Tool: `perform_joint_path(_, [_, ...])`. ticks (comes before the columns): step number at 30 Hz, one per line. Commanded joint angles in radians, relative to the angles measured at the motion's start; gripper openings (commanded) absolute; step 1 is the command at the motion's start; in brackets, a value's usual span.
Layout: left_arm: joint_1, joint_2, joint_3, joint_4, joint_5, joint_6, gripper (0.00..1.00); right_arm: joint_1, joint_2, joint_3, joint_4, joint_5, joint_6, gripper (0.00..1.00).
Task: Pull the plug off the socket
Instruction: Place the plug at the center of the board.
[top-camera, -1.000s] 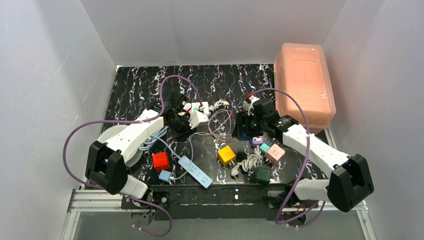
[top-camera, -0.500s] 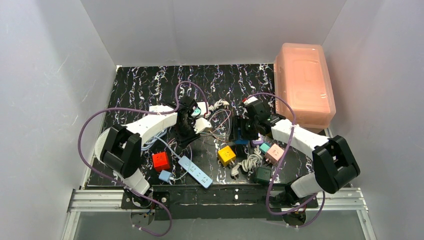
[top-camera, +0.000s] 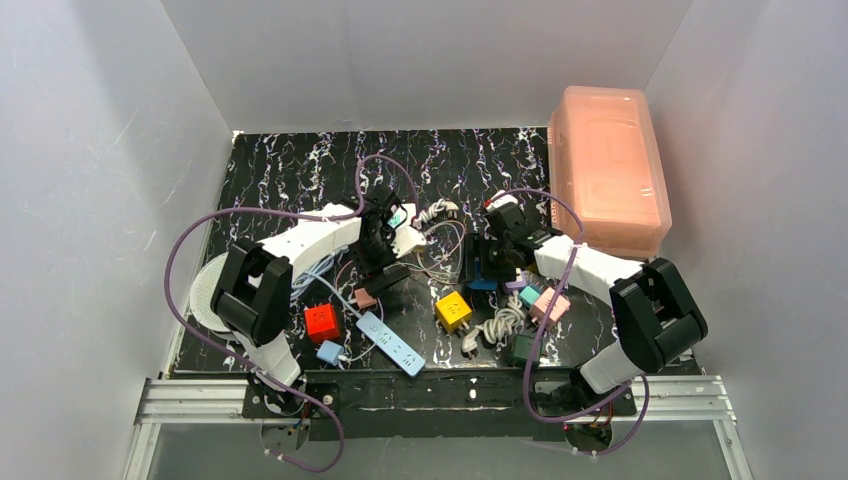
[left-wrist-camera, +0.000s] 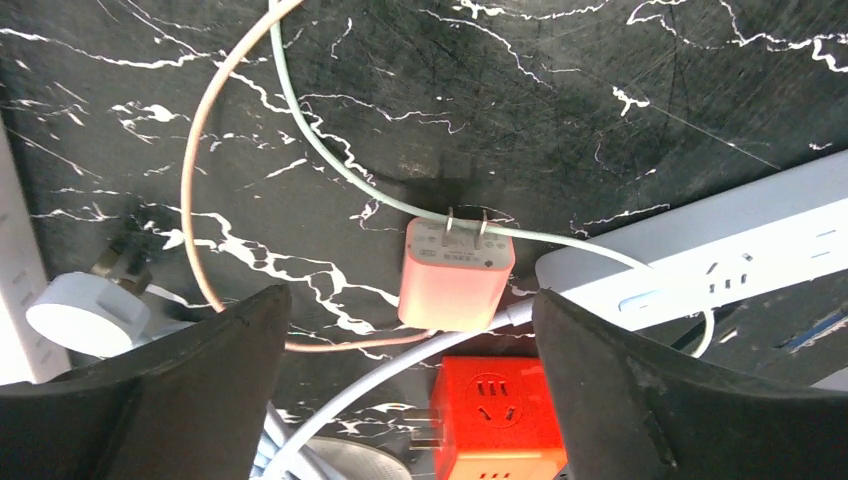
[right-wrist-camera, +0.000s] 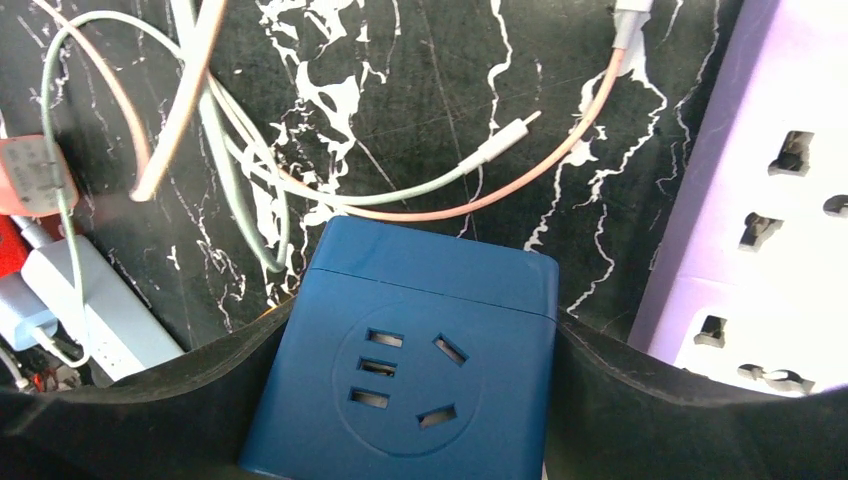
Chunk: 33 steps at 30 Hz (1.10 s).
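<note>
Status: the plug (left-wrist-camera: 455, 275), a pale pink adapter, lies loose on the black marbled tabletop (left-wrist-camera: 620, 80) with both prongs bare. It is in no outlet, so the extraction looks done.

Location of the socket (top-camera: 405, 233): it is the blue cube at the right gripper, well to the right of the plug. Its outlet face shows plainly, with nothing plugged in.

Left gripper (top-camera: 384, 270): the fingers (left-wrist-camera: 200, 380) are released and stand wide either side of the plug, touching nothing.

Right gripper (top-camera: 495, 255): the fingers straddle the blue cube socket (right-wrist-camera: 410, 370) beside the purple strip (right-wrist-camera: 770, 200). Whether they press on the cube or merely flank it cannot be told.

Hazards:
- A thin green cable (left-wrist-camera: 330, 150) runs across the plug's prongs, and a pink cable (left-wrist-camera: 200, 150) loops just beside the left finger. A careless withdrawal could hook either one and drag the plug or the socket along.
- The plug rests against a white cord, close to the light-blue strip (left-wrist-camera: 720, 250) and the red cube (left-wrist-camera: 495, 410). Lowering or sweeping the open fingers here could knock it into them.
- If the right arm lifts while clamped on the blue cube, the nearby cable tangle may shift.
</note>
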Motion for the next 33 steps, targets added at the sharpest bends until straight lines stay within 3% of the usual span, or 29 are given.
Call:
perform_joint_path(1, [-0.002,-0.033,0.065,-0.148,0.008,-0.031,0.98,-0.011,0.016,0.055,0.006,0.036,0.007,0.11])
perform_joint_path(6, [0.041,-0.055,0.334,-0.432,0.12,-0.174,0.98,-0.016,0.048,0.092,-0.012,0.059,0.001,0.31])
perform_joint_path(10, [0.123,-0.018,0.627,-0.686,0.171,-0.297,0.98,-0.017,0.092,0.125,-0.023,0.075,-0.01,0.5])
perform_joint_path(13, [0.203,-0.014,0.743,-0.811,0.205,-0.353,0.98,-0.017,0.121,0.147,-0.027,0.072,-0.013,0.59])
perform_joint_path(19, [0.307,-0.113,0.667,-0.855,0.169,-0.361,0.98,-0.017,0.144,0.184,-0.05,0.078,-0.023,0.79])
perform_joint_path(28, [0.422,-0.222,0.57,-0.852,0.187,-0.395,0.98,-0.012,0.146,0.237,-0.086,0.096,-0.039,0.85])
perform_joint_path(33, [0.45,-0.252,0.557,-0.823,0.183,-0.424,0.98,-0.007,0.06,0.27,-0.134,0.176,-0.047,0.87])
